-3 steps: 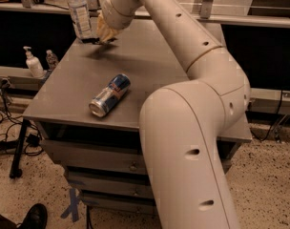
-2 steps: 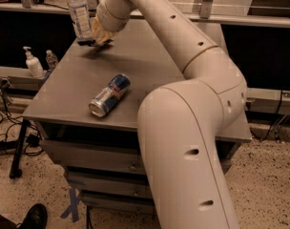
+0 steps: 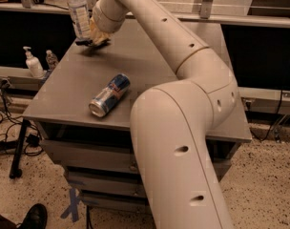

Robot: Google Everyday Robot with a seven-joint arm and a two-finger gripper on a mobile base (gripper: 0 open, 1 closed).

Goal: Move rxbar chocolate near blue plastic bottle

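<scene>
The rxbar chocolate, a small flat black bar, sticks out to the left of my gripper at the table's far left corner. The gripper is shut on it and holds it just over the grey table. The blue plastic bottle, tall and clear with a white-and-blue label, stands upright right behind the bar, nearly touching the gripper's left side. My arm reaches in from the lower right across the table.
A blue-and-silver drink can lies on its side near the table's front left. A white pump bottle and a tiny clear bottle stand on a lower shelf to the left. Cables and a shoe are on the floor.
My gripper has moved a little to the left with the bar, closer to the base of the bottle. The can has not moved.
</scene>
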